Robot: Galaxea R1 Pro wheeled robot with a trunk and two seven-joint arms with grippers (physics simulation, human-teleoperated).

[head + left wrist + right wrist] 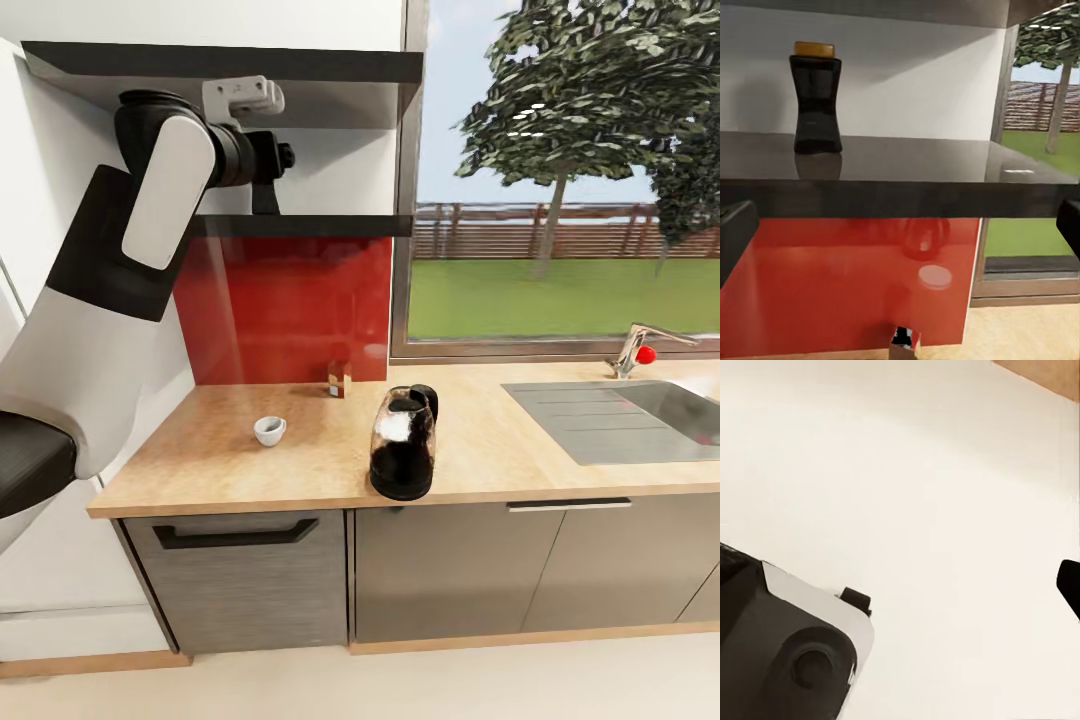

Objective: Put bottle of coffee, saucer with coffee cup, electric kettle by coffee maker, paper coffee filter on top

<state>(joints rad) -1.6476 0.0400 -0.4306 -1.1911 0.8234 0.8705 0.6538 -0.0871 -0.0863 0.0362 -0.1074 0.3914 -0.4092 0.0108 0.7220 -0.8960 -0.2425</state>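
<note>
The left arm is raised to the kitchen shelf [300, 226], and its claw [900, 225] is released, its two dark fingertips standing wide apart in front of the shelf's edge, while the bottle of coffee [815, 97] stands upright on the shelf, further back, untouched. On the worktop [500, 450] below, the coffee cup [269, 430] sits at the left and the electric kettle [403, 442] stands near the front edge, well apart from it. The right claw's state I cannot tell, as one dark fingertip [1069, 585] shows over the pale floor [930, 472].
</note>
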